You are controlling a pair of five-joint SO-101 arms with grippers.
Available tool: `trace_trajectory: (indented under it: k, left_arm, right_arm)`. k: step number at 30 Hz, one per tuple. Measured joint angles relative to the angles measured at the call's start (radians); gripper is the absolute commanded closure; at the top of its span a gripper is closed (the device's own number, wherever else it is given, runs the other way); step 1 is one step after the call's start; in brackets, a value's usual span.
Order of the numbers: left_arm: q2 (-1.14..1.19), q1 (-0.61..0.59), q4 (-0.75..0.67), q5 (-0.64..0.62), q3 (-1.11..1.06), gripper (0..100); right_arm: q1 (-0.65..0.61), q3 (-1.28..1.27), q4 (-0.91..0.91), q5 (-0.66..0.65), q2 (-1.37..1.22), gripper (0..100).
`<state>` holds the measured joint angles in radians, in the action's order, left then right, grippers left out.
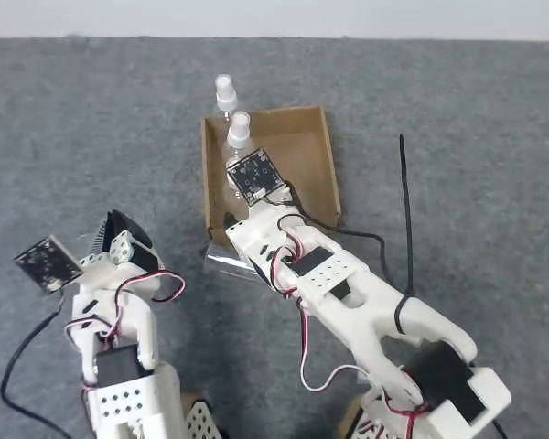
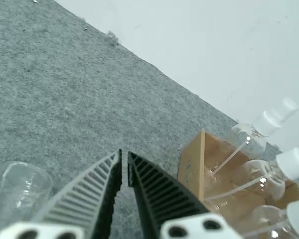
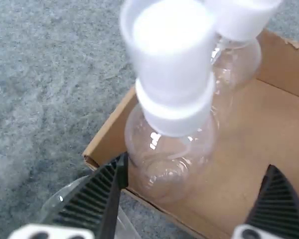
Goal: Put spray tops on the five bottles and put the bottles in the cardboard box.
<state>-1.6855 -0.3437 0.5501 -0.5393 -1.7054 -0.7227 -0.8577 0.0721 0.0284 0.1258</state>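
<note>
Right wrist view: right gripper (image 3: 197,167) wide, empty, over capped bottle (image 3: 172,149) in cardboard box (image 3: 107,134).
Left gripper (image 2: 124,157): nearly closed, empty.
Risk: pulling away off-centre could clip and topple the bottle.

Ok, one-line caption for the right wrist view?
Right hand open, facing a spray-topped bottle in the cardboard box.

The bottles (image 3: 169,159) are clear, glossy plastic, their tops (image 3: 172,64) smooth white plastic. The box (image 1: 311,169) is matt brown cardboard; the carpet (image 1: 91,128) is rough grey cloth.
</note>
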Motion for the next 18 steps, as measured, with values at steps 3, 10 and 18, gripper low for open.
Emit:
trace_trajectory:
  k: [3,10,18]
  left_arm:
    - [0.000,0.000,0.000,0.000,0.000,99]
    - [0.000,0.000,0.000,0.000,0.000,99]
    - [0.000,0.000,0.000,0.000,0.000,99]
  right_arm:
    - [0.000,0.000,0.000,0.000,0.000,65.4]
    - [0.000,0.000,0.000,0.000,0.000,65.3]
    - [0.000,0.000,0.012,0.000,0.000,56.4]
